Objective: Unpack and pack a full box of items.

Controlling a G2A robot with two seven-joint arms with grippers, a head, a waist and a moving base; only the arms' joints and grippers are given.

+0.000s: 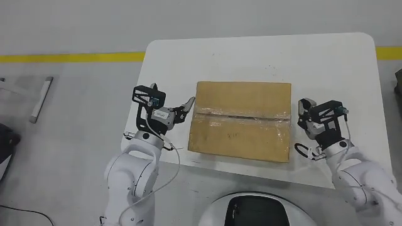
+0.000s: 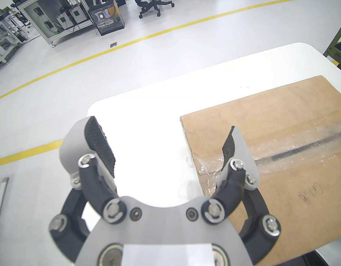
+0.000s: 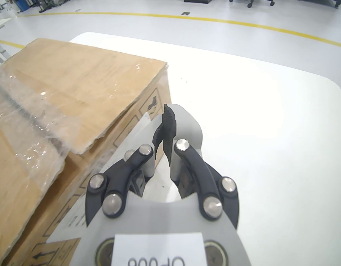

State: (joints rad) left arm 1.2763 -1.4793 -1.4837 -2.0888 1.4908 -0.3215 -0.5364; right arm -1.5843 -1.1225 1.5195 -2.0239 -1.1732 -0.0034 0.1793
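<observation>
A closed brown cardboard box (image 1: 242, 119) sits in the middle of the white table (image 1: 264, 56), its top flaps taped along the centre seam with clear tape (image 2: 295, 148). My left gripper (image 1: 186, 108) is open at the box's left end, one fingertip (image 2: 232, 142) over the taped corner, the other over bare table. My right gripper (image 3: 164, 128) is shut with nothing in it, just off the box's right side wall (image 3: 142, 117), low near the table. In the top view the right gripper (image 1: 302, 118) sits beside the box's right edge.
The table's far half behind the box is bare white surface. The front table edge runs close under both arms. A grey bar (image 1: 40, 98) lies on the floor to the left, and a yellow floor line (image 1: 69, 57) runs behind the table.
</observation>
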